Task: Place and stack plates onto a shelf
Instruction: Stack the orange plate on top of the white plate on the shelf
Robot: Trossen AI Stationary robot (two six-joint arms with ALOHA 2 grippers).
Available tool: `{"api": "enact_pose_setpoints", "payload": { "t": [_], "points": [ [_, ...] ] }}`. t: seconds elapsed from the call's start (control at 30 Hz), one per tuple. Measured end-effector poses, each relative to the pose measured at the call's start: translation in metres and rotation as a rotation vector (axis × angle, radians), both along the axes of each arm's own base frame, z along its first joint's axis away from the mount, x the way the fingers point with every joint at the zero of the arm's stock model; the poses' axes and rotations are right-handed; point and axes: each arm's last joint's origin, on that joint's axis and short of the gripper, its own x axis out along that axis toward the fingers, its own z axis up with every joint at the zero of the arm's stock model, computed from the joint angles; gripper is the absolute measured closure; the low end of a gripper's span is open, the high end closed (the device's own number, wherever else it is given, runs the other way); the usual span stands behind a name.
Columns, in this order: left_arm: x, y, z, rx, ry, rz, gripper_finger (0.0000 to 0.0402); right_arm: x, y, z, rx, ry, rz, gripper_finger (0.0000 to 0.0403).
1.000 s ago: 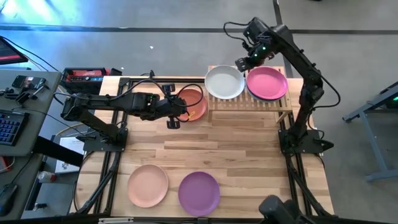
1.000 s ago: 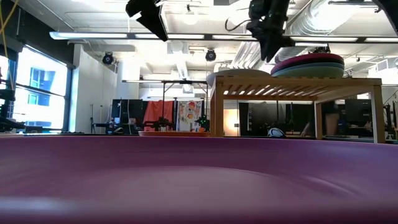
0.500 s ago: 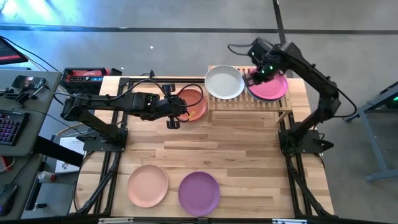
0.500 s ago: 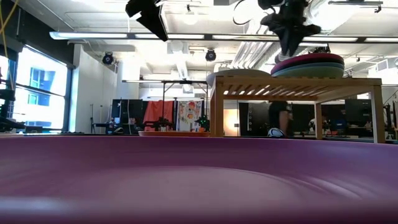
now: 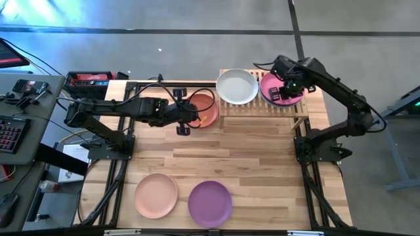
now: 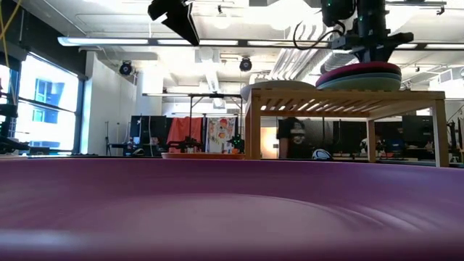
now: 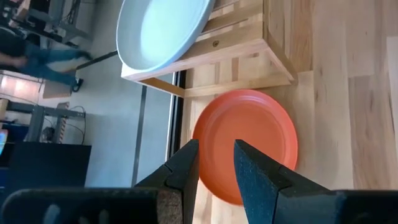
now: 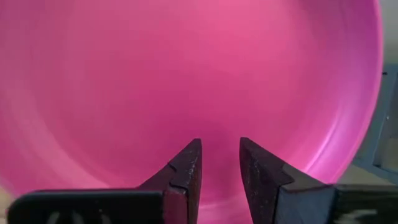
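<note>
The shelf (image 5: 262, 109) stands at the table's far right. On it lie a pale plate (image 5: 237, 86) on the left and a magenta plate (image 5: 293, 84) on the right, which tops a stack (image 6: 359, 78) of plates. My right gripper (image 5: 284, 93) hangs open just over the magenta plate (image 8: 186, 74), pointing down, with nothing between its fingers. An orange-red plate (image 5: 205, 109) lies flat on the table left of the shelf. My left gripper (image 5: 183, 128) hovers open above that plate's (image 7: 245, 146) near left rim, slanting down.
A peach plate (image 5: 156, 195) and a purple plate (image 5: 210, 203) lie flat near the table's front edge; the purple one (image 6: 232, 210) fills the foreground of the low view. Bare tabletop (image 5: 249, 157) lies between them and the shelf. A person stands in the room behind.
My right gripper has come from beyond the shelf's far edge toward the table's right and near side, sinking and rolling until it hangs over the magenta plate. Its finger gap looks unchanged. The plates have not moved.
</note>
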Motion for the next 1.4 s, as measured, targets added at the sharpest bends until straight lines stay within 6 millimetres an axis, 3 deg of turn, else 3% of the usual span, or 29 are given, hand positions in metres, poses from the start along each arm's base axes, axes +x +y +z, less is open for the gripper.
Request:
{"api": "enact_pose_setpoints", "payload": {
  "t": [0.23, 1.4],
  "points": [
    [0.001, 0.000, 0.001, 0.000, -0.013, 0.000, 0.0312, -0.009, -0.007, -0.007, 0.005, 0.037, -0.048, 0.0320],
    [0.001, 0.000, 0.001, -0.005, -0.026, 0.005, 0.0312, -0.046, -0.036, -0.007, -0.028, 0.126, -0.162, 0.0320]
  ]
}}
